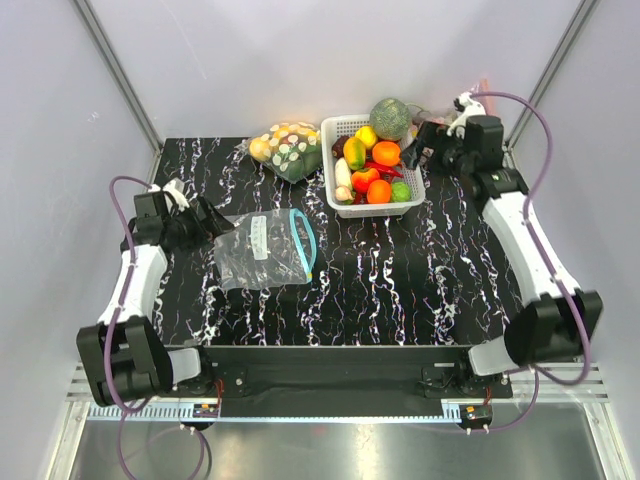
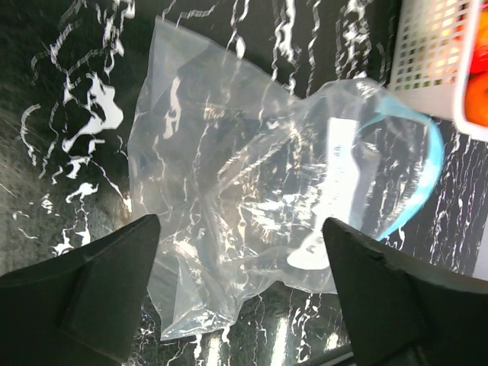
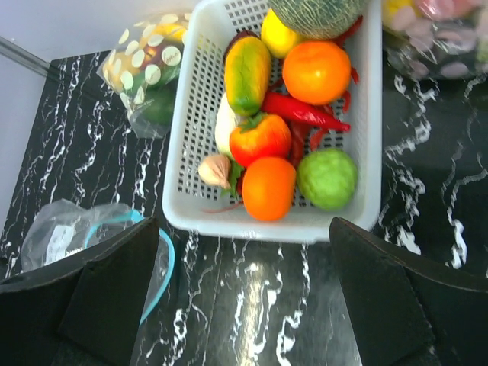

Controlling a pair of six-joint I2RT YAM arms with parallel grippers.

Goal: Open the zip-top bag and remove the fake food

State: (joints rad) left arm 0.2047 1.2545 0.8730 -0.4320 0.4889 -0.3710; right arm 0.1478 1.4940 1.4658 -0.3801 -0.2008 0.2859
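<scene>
Two grippers are shown, each with its fingers spread wide apart. The left gripper (image 1: 207, 222) is placed at the left of the top view, just beside the left edge of the zip-top bag (image 1: 268, 250); in the left wrist view the crumpled clear plastic is framed between its dark fingers (image 2: 99, 274). The bag is laid flat on the black marbled table (image 1: 400, 290), left of centre, with its teal-blue zip strip (image 1: 304, 240) curved along the right-hand edge and a white printed patch beside it. The mouth appears parted, though how far cannot be told. The fake food is gathered in a white basket (image 1: 330, 170) at the upper centre of the top view: a dark green bumpy ball (image 1: 390, 117) at the far end, a round orange fruit (image 1: 386, 153) below it, another (image 1: 379, 191) near the front rim, and a yellow-green pepper-like piece (image 1: 354, 152) on the left side. The right gripper (image 1: 422, 138) is held just right of the basket's far end. A bag of spotted items (image 1: 285, 145) is set just left of the basket.
</scene>
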